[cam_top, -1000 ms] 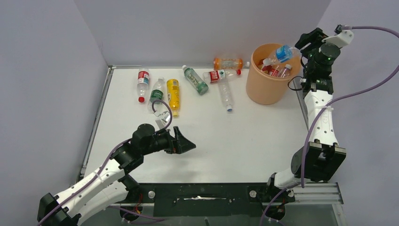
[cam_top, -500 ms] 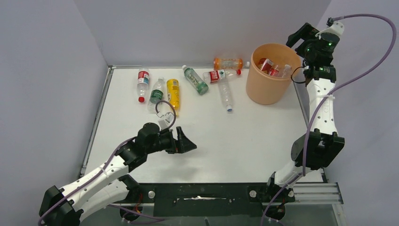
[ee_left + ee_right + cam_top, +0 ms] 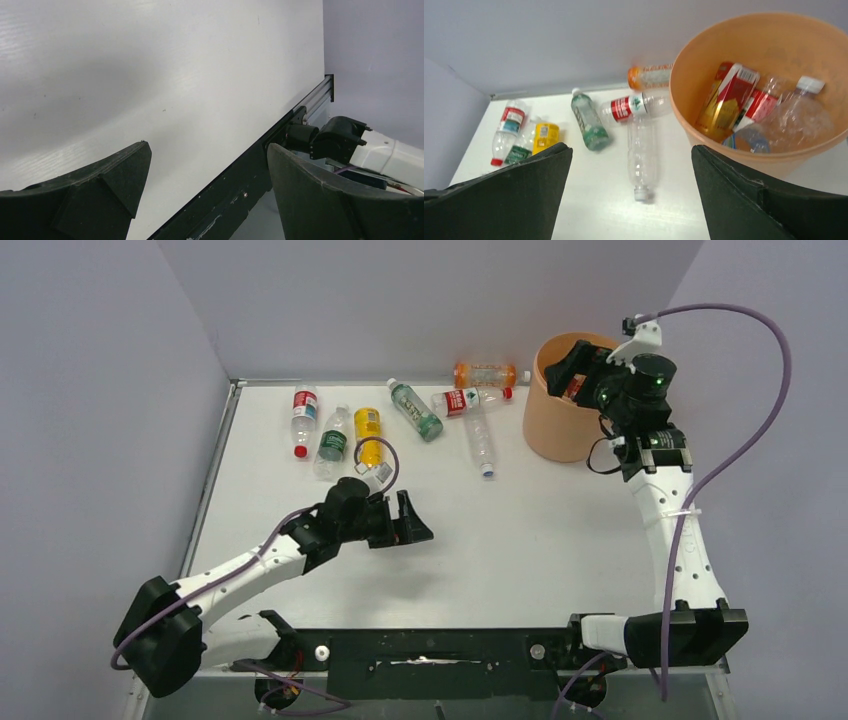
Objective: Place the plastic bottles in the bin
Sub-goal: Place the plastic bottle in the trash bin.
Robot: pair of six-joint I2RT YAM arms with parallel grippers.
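Note:
The peach-orange bin (image 3: 556, 430) stands at the back right. In the right wrist view the bin (image 3: 682, 117) holds several bottles, among them a red-gold one (image 3: 723, 102) and a crumpled clear one (image 3: 800, 114). Several bottles lie along the back of the table: red-label (image 3: 303, 412), green-label (image 3: 333, 441), yellow (image 3: 368, 428), green (image 3: 416, 410), red-label (image 3: 464, 400), orange (image 3: 487, 374) and clear (image 3: 481, 443). My right gripper (image 3: 572, 364) is open and empty above the bin's near rim. My left gripper (image 3: 416, 526) is open and empty over the bare mid-table, short of the yellow bottle.
The white table (image 3: 520, 540) is walled at the back and both sides. Its black front rail (image 3: 235, 185) and the right arm's base (image 3: 340, 142) show in the left wrist view. The right arm's purple cable (image 3: 745, 390) loops beside the bin.
The blue-label bottle held over the bin a second ago has left the right gripper. The right gripper swung from the bin's right side to over its rim. The left gripper moved down and right.

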